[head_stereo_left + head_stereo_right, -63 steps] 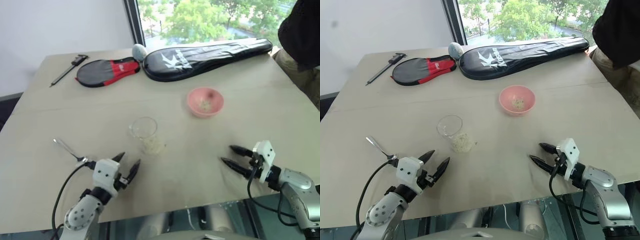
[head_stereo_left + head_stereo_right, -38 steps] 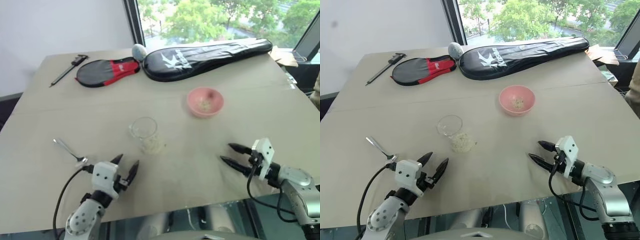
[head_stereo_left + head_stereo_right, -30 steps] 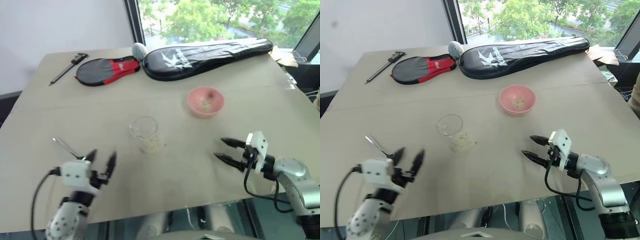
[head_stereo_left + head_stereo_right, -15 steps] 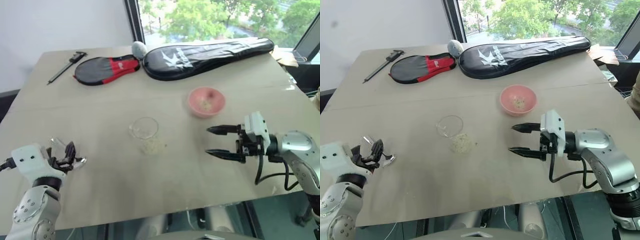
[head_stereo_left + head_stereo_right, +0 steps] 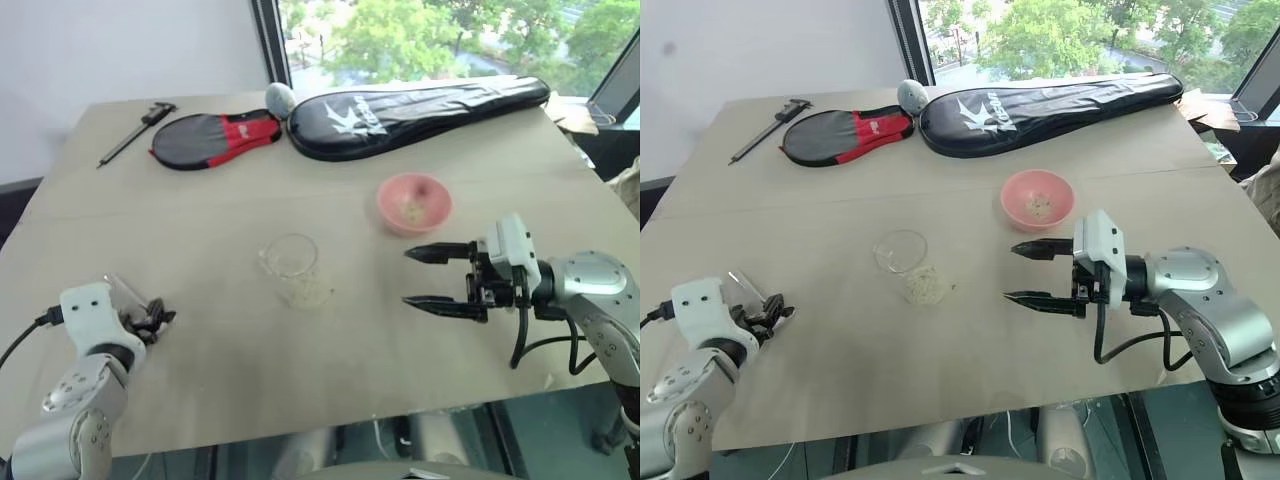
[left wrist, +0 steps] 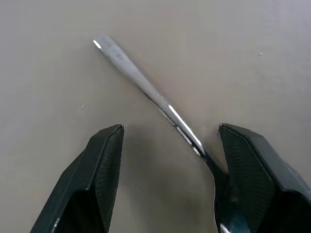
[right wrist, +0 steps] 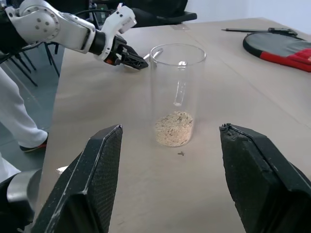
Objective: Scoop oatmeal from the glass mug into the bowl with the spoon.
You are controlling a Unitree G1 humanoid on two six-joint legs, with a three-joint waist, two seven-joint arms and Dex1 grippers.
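My left gripper point(image 6: 167, 141) has its jaws spread around the spoon point(image 6: 146, 90) on the desk point(image 5: 200, 210). My right gripper point(image 5: 1025, 272) faces the glass mug point(image 7: 177, 94), jaws wide, holding nothing.

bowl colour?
Pink; the bowl holds a few pale flakes. Clearest in the right eye view.

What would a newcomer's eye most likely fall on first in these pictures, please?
Probably the right tool, open and pointing across the table at the glass mug, which stands near the middle with oatmeal in its bottom. Next, the left tool, open over the spoon lying near the table's left edge. Beyond the mug sits the pink bowl.
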